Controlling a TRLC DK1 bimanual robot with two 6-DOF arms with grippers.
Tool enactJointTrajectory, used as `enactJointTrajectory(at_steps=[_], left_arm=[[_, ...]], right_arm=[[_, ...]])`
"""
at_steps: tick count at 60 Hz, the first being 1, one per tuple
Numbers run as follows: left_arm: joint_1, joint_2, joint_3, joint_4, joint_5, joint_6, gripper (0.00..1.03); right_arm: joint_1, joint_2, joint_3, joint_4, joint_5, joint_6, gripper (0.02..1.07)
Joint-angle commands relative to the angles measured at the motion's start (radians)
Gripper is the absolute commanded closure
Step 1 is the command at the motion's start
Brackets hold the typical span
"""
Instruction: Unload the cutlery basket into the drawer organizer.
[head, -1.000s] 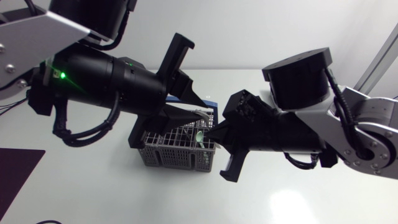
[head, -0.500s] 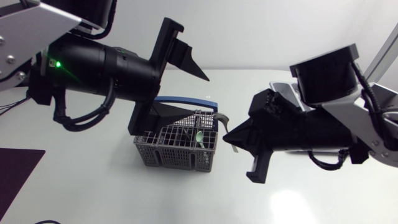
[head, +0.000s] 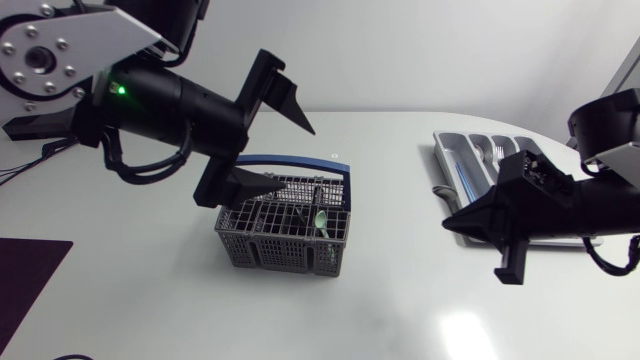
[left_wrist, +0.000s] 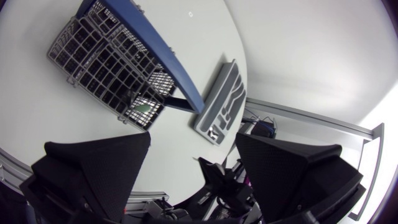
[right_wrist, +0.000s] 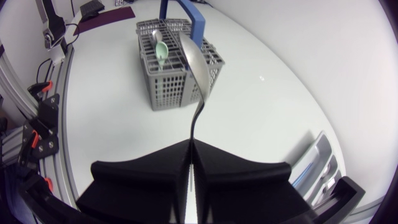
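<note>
Right jaws pinch spoon (right_wrist: 194, 65), left apart; table (head: 400, 300) seemingly glossy.

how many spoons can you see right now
2. A metal spoon is clamped in the right end effector, and a green spoon stands in the basket. More may be hidden in the basket or the organizer.
</note>
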Motion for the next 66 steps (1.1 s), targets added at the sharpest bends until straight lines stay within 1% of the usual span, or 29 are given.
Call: enactJointTrajectory(at_steps=[1,4,13,21,26,33,38,41,45,48,53,58,63,64,66], left_arm=[[0.010,0.033,0.013,-0.029,0.000,0.051,0.07],[0.010,0.039,0.007,-0.036,-0.003,0.065,0.07],[-0.009,0.067,-0.005,-0.073,-0.049,0.118,0.07],[-0.035,0.090,-0.019,-0.098,-0.097,0.164,0.07],[-0.052,0.096,-0.026,-0.099,-0.134,0.224,0.07],[-0.061,0.105,-0.033,-0.098,-0.138,0.307,0.08],[-0.065,0.107,-0.034,-0.098,-0.145,0.362,0.08],[-0.065,0.105,-0.033,-0.098,-0.172,0.419,0.12],[-0.064,0.102,-0.028,-0.098,-0.195,0.471,0.12],[-0.059,0.099,-0.026,-0.098,-0.203,0.507,0.12],[-0.056,0.098,-0.026,-0.105,-0.246,0.594,0.12],[-0.058,0.098,-0.031,-0.118,-0.261,0.634,0.12],[-0.075,0.094,-0.042,-0.128,-0.296,0.685,0.12],[-0.081,0.091,-0.049,-0.128,-0.313,0.703,0.12],[-0.087,0.091,-0.051,-0.130,-0.321,0.709,0.12]], right_arm=[[-0.103,0.055,0.040,-0.053,-0.027,-0.169,1.01],[-0.161,0.086,0.059,-0.079,-0.027,-0.242,1.01],[-0.324,0.221,0.127,-0.159,-0.026,-0.497,1.01],[-0.436,0.354,0.190,-0.161,0.001,-0.667,1.01],[-0.491,0.454,0.256,-0.157,0.030,-0.743,1.01],[-0.549,0.563,0.340,-0.145,0.074,-0.822,1.01],[-0.569,0.620,0.385,-0.121,0.116,-0.856,1.01],[-0.580,0.657,0.409,-0.107,0.146,-0.887,1.01],[-0.586,0.690,0.429,-0.078,0.177,-0.904,1.01],[-0.588,0.716,0.431,-0.036,0.215,-0.914,1.01],[-0.589,0.758,0.438,0.024,0.269,-0.934,1.01],[-0.589,0.787,0.443,0.071,0.309,-0.939,1.00],[-0.589,0.813,0.441,0.109,0.356,-0.950,0.96],[-0.589,0.819,0.434,0.136,0.375,-0.954,0.95],[-0.589,0.825,0.426,0.160,0.392,-0.957,0.95]])
